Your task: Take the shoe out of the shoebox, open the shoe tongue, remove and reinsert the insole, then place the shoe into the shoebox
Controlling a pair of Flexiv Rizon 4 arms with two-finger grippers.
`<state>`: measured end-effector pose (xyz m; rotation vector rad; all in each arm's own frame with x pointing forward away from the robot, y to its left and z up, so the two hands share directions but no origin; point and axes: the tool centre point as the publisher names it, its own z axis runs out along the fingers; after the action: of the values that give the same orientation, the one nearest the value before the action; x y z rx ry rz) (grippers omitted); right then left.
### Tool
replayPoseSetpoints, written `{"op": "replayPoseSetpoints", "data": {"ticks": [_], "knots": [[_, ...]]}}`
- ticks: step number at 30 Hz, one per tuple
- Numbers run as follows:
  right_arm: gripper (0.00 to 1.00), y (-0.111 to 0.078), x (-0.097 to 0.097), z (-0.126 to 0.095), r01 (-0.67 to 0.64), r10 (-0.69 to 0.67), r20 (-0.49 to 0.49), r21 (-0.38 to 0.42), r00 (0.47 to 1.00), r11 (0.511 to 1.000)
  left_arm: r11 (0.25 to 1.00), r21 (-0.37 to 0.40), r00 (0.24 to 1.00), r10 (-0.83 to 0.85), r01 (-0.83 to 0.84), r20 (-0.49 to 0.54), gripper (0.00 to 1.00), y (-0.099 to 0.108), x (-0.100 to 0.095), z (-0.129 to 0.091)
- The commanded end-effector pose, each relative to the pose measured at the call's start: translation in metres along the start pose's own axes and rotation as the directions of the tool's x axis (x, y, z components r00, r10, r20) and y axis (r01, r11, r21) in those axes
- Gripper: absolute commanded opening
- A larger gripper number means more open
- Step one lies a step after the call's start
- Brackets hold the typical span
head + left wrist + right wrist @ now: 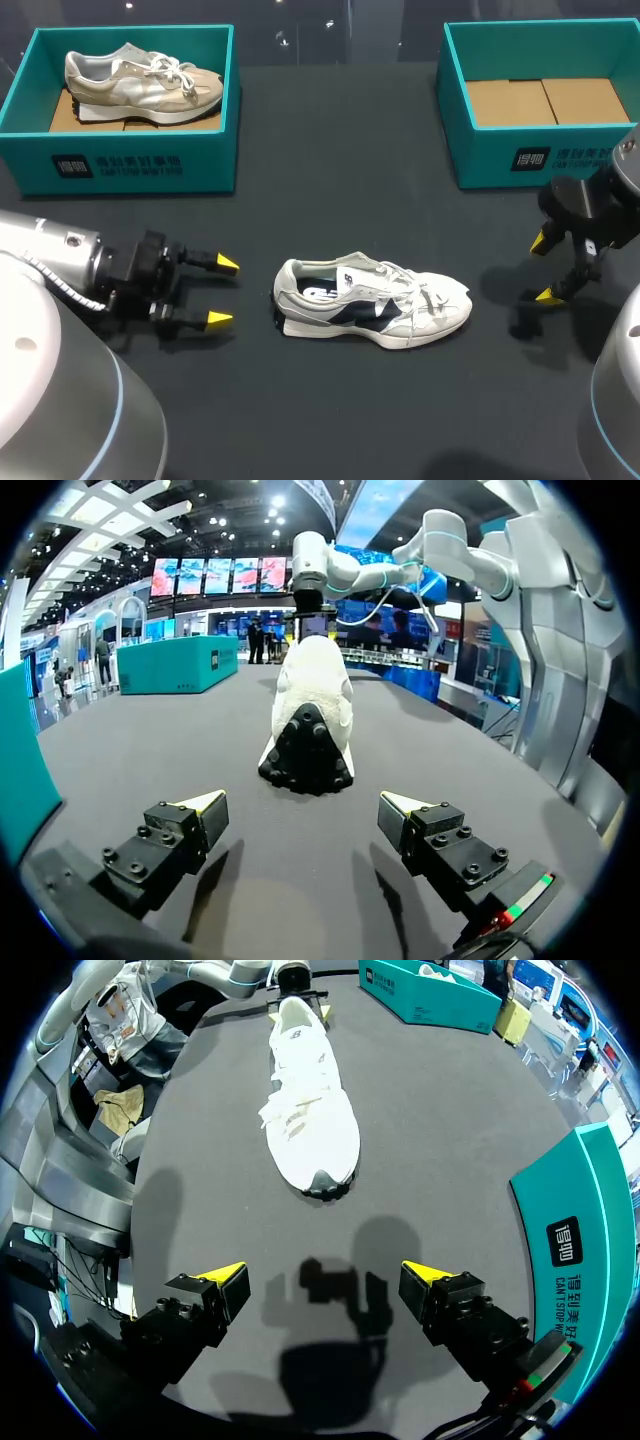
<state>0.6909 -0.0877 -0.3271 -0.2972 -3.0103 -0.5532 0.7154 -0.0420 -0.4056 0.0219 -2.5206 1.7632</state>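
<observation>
Black matte cloth covers the table (330, 130), flat and wide. At the far corners sit two teal cardboard boxes, rectangular and open-topped. The left shoebox (130, 165) carries a beige shoe (140, 80) with pale laces, and the right shoebox (545, 160) shows only its brown cardboard floor flaps.

Out in the middle of the table, well apart from both boxes, the white shoe (370, 300) stands upright on its sole. It's a soft white trainer with navy side panels and loose white laces. Its long axis runs side to side across the table, heel toward the left arm, toe toward the right. What looks like a printed insole shows in the opening, though that's hard to make out from above.

The left end effector (222, 292) is level with the heel, near it but not touching. Its fingers are spread wide and hold nothing, and its wrist view looks straight at the black lugged heel. The right end effector (543, 269) is beyond the toe, also gaping wide, empty and clear of the shoe.
</observation>
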Motion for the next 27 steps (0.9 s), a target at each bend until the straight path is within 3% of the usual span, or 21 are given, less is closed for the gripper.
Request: {"op": "replayPoseSetpoints", "data": {"ticks": [1,27], "knots": [[1.00,0.000,0.001,0.000,0.000,0.000,0.003,0.001,1.000,1.000,1.000,0.002,1.000,-0.007,0.007,0.007,1.00,0.000,-0.002,0.010],[1.00,0.000,0.001,0.000,0.000,0.000,0.003,0.001,1.000,1.000,0.999,0.032,1.000,-0.005,0.005,-0.004,1.00,-0.012,0.002,0.052]]}}
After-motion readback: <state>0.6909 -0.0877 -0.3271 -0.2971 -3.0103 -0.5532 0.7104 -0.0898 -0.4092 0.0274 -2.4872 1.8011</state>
